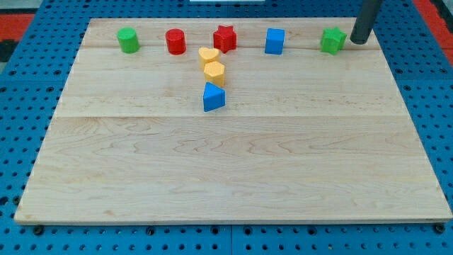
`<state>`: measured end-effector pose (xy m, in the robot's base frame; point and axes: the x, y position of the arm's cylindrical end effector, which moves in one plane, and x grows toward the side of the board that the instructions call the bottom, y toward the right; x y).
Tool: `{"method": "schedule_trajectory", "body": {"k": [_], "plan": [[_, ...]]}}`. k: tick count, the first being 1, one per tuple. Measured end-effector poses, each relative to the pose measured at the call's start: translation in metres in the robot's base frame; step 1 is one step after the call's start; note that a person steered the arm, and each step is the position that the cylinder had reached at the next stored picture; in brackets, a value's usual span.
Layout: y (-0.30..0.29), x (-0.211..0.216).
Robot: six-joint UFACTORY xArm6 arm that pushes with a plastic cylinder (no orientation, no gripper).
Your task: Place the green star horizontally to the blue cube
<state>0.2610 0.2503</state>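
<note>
The green star [332,40] sits near the board's top right. The blue cube [274,41] stands to its left, at about the same height in the view, with a gap between them. My rod comes down from the view's top right, and my tip [357,41] rests just right of the green star, very close to it or touching it.
Along the top row from the left stand a green cylinder [128,40], a red cylinder [175,42] and a red star [225,38]. Below them are a yellow heart [208,56], a yellow block [214,72] and a blue triangular block [213,98]. The wooden board [233,177] lies on a blue pegboard.
</note>
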Motion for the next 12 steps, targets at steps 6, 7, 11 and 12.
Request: {"method": "schedule_trajectory", "body": {"k": [6,7,11,12], "plan": [[-0.017,-0.003],[-0.017,-0.001],[-0.082,0.055],[-0.091,0.055]]}}
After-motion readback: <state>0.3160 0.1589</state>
